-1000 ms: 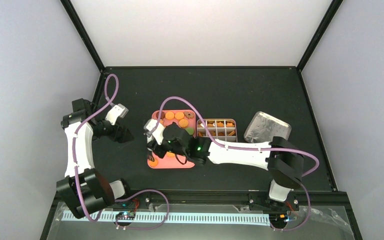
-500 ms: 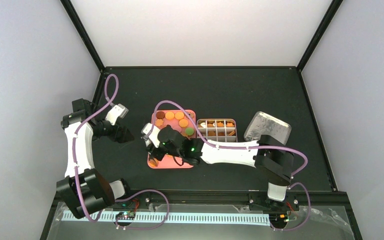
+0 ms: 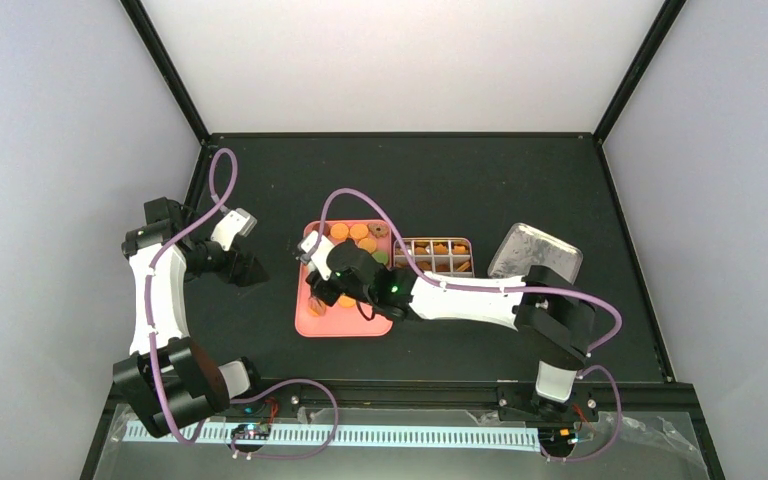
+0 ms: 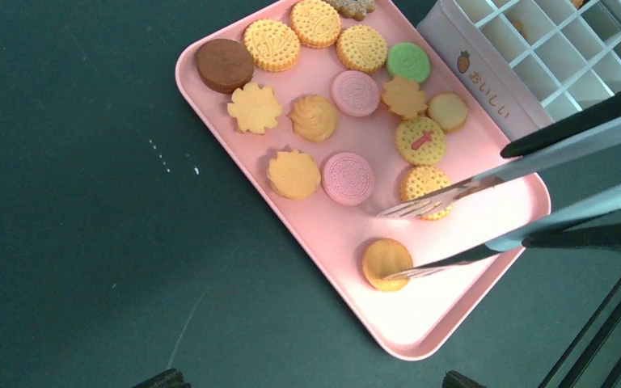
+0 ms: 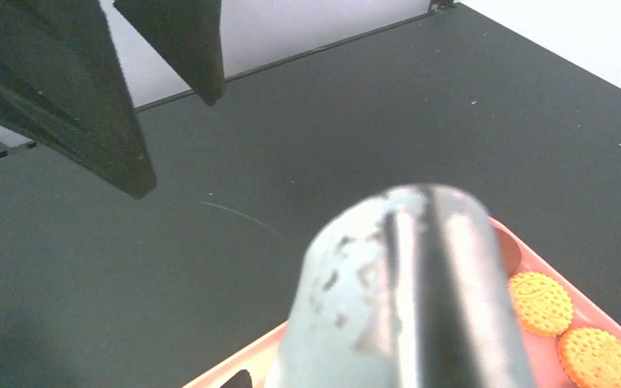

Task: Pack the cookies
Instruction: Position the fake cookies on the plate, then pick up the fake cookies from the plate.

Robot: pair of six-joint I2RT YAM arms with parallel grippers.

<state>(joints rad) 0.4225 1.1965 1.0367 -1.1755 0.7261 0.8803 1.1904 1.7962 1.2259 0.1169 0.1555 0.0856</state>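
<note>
Reaching over the pink tray (image 4: 420, 315) on the dark surface, my right end effector (image 3: 338, 278) is clenched on a pair of metal tongs (image 4: 485, 174), whose two arms stand spread above the tray's corner nearest the compartment box (image 4: 485, 56). The lower tip lies against the edge of a plain round orange cookie (image 4: 386, 263), which sits alone near that corner. The upper tip hangs over a dotted orange cookie (image 4: 424, 184) just beyond it. Neither one is pinched yet.

The rest of the cookies (image 4: 315, 117) lie flat toward the tray's far end: orange, pink, one green, one dark brown. More orange ones (image 3: 438, 248) already fill the far row of the box, which stands touching or just beside the tray. I cannot tell which.

My left end effector (image 3: 250, 270) hangs released and holding nothing, off the tray's opposite side, well apart from it.

As I judge it, the step in hand is picking one cookie. To do it well I should:
- settle on the lone orange one
- bring both tips down so they straddle its rim
- squeeze gently enough that the disc neither cracks nor skates across the smooth tray
- lift it straight up before swinging to an empty cell.

The risk, I think, is catching the dotted neighbour as well.
</note>
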